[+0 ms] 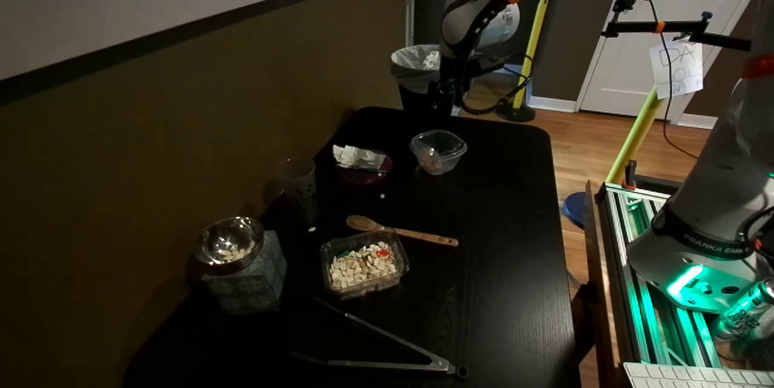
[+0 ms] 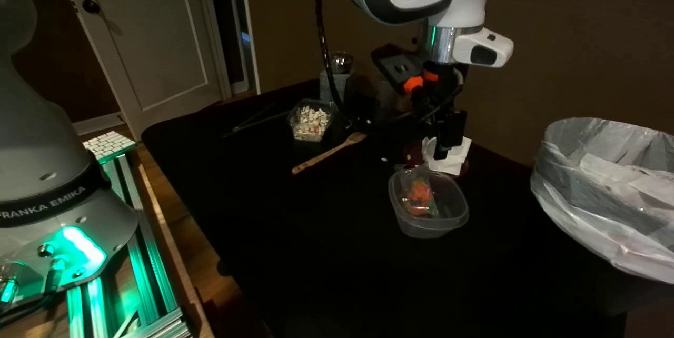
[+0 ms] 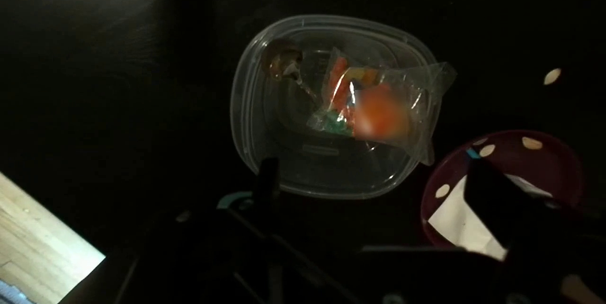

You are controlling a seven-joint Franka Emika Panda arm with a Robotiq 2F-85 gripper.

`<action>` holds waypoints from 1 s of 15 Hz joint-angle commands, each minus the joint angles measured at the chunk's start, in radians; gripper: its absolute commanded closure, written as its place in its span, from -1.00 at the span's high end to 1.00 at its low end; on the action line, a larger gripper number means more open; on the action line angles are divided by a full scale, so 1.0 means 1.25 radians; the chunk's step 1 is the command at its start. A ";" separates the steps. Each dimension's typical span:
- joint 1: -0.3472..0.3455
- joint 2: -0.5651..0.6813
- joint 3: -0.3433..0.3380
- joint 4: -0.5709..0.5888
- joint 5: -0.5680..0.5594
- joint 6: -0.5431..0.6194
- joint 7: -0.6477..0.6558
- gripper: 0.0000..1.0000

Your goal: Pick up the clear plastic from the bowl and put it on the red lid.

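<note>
The bowl (image 3: 331, 192) is a see-through, rounded-square container on the black table; it shows in both exterior views (image 1: 450, 164) (image 2: 421, 230). The clear plastic (image 3: 426, 91) is a see-through wrapper with orange and green parts. It lies in the bowl and sticks out over the rim; it also shows in an exterior view (image 2: 419, 196). The dark-red lid (image 3: 558, 166) lies beside the bowl, with white paper (image 1: 357, 157) and several pale bits on it. My gripper (image 3: 371, 166) is open and empty, above the bowl and lid, fingers wide apart; it also shows in an exterior view (image 2: 446, 151).
A lined bin (image 2: 579, 185) stands past the table end near the bowl. A wooden spoon (image 1: 423, 237), a clear tray (image 1: 328, 261) of tan bits, tongs (image 1: 387, 339), a clear cup (image 1: 297, 179) and a metal bowl (image 1: 208, 249) on a block stand farther along the table.
</note>
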 commanded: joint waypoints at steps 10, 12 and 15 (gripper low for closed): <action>-0.038 0.314 0.067 0.295 0.022 -0.181 -0.011 1.00; -0.042 0.336 0.069 0.330 0.022 -0.232 -0.013 0.81; -0.045 0.363 0.073 0.371 0.024 -0.282 -0.015 0.52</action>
